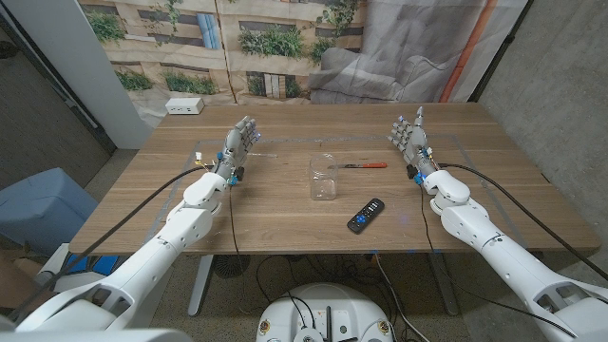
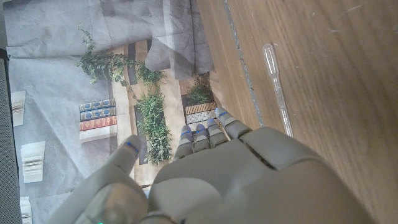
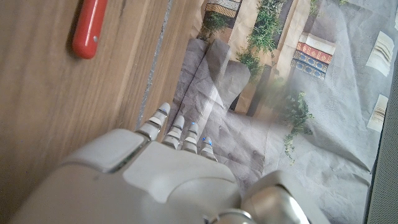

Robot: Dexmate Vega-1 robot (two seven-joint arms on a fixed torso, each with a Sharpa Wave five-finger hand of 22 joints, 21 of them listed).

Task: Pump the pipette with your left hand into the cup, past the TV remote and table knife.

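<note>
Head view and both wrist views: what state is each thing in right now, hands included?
Left hand: open, holding nothing, beside the pipette.
Right hand: open, holding nothing.
Pipette: lying on the table, untouched.
Cup: upright, clear, looks empty.
Table knife: lying flat, red handle toward the right hand.
TV remote: lying flat, buttons up.

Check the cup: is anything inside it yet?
The cup is clear and looks empty; the table shows through its walls. A trace of liquid would be too faint to tell. The pipette lies on the table by the left hand, unheld.
</note>
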